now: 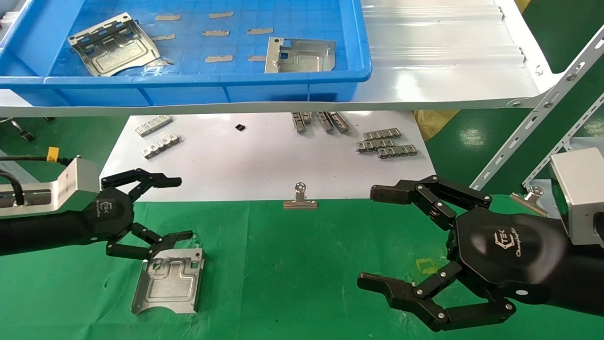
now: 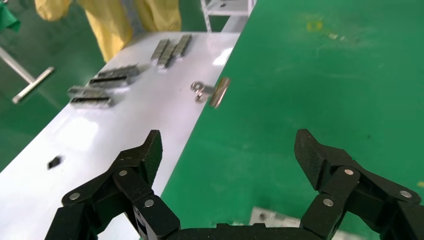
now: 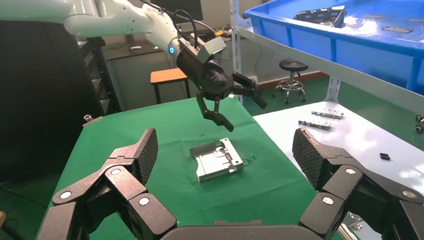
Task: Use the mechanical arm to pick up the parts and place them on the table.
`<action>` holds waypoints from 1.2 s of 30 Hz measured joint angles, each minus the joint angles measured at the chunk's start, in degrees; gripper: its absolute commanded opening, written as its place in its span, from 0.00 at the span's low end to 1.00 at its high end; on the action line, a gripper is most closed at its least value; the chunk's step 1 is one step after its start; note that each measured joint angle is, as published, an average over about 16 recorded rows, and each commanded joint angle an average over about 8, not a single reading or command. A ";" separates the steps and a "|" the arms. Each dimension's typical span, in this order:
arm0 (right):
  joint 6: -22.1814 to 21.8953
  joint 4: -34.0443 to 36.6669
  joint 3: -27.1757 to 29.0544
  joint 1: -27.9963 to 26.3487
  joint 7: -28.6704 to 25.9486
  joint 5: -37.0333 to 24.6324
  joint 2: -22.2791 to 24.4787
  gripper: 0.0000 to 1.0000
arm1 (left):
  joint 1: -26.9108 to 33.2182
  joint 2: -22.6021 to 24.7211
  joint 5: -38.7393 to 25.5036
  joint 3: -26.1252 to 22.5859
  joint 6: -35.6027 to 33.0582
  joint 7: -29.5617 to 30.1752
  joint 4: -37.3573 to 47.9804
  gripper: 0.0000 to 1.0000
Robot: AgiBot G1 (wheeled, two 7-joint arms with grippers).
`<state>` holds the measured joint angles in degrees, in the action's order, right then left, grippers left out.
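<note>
Left tool spread, raised clear above plate lying flat on tabletop per right wrist view; right tool spread, idle.

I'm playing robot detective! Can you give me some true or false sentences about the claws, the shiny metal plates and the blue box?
1. A metal plate lies flat on the green table. True.
2. The left claw is squeezing that plate tightly. False: its fingers are spread open above the plate, as the right wrist view shows.
3. Two more plates sit in the blue bin. True: one on its left side, one near its front wall.
4. The right claw holds a small metal strip. False: it is open and empty over the green cloth.
5. The binder clip is inside the blue bin. False: it sits where the white sheet meets the green cloth.
</note>
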<state>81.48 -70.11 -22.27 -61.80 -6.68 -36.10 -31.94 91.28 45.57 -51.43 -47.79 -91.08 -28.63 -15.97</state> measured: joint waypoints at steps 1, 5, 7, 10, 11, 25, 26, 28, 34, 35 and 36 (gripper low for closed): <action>0.00 0.00 0.00 0.00 0.00 0.00 0.00 1.00 | -0.51 -0.18 0.17 0.55 0.09 0.68 -1.00 1.00; 0.00 0.00 0.00 0.00 0.00 0.00 0.00 1.00 | -2.72 -0.97 0.88 2.91 0.49 3.61 -5.28 1.00; 0.00 0.00 0.00 0.00 0.00 0.00 0.00 1.00 | -3.84 -1.36 1.24 4.11 0.70 5.09 -7.45 1.00; 0.00 0.00 0.00 0.00 0.00 0.00 0.00 1.00 | -5.51 -1.96 1.78 5.90 1.00 7.31 -10.69 1.00; 0.00 0.00 0.00 0.00 0.00 0.00 0.00 1.00 | -6.07 -2.16 1.95 6.49 1.10 8.04 -11.77 1.00; 0.00 0.00 0.00 0.00 0.00 0.00 0.00 1.00 | -13.89 -4.93 4.47 14.85 2.52 18.40 -26.93 1.00; 0.00 0.00 0.00 0.00 0.00 0.00 0.00 1.00 | -14.44 -5.13 4.65 15.44 2.62 19.14 -28.00 1.00; 0.00 0.00 0.00 0.00 0.00 0.00 0.00 1.00 | -15.56 -5.53 5.01 16.64 2.82 20.62 -30.17 1.00; 0.00 0.00 0.00 0.00 0.00 0.00 0.00 1.00 | -18.91 -6.71 6.09 20.22 3.43 25.06 -36.66 1.00; 0.00 0.00 0.00 0.00 0.00 0.00 0.00 1.00 | -19.46 -6.91 6.27 20.81 3.53 25.79 -37.74 1.00; 0.00 0.00 0.00 0.00 0.00 0.00 0.00 1.00 | -20.02 -7.11 6.45 21.40 3.63 26.53 -38.81 1.00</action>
<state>81.48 -70.11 -22.27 -61.80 -6.68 -36.10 -31.94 71.26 38.46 -44.98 -26.39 -87.45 -2.10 -54.78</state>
